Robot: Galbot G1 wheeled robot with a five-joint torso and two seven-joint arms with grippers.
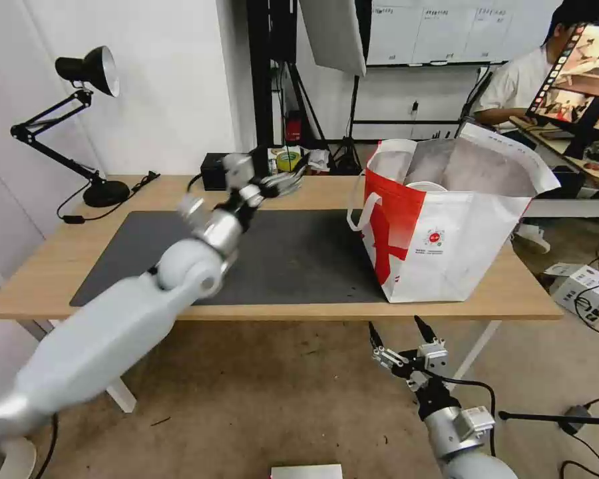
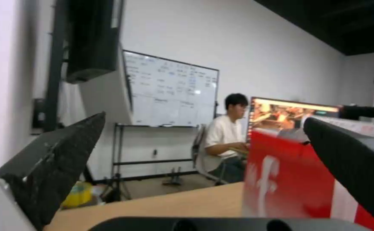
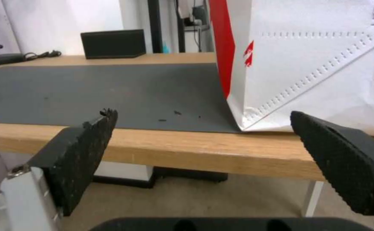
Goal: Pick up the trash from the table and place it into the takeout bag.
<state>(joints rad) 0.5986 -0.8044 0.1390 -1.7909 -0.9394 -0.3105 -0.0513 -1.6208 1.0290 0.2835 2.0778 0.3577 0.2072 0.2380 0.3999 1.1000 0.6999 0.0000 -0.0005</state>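
Above the table [image 1: 60, 266], left pincer [image 1: 293, 181] gapes released; right pincer [image 1: 399, 336] released below takeout bag [image 1: 459, 246]

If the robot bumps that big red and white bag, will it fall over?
Probably not easily. The takeout bag stands on a wide flat base on the table, so it would likely slide first. Its thin creased walls look floppy and would dent. A white bowl rim shows inside, adding some weight.
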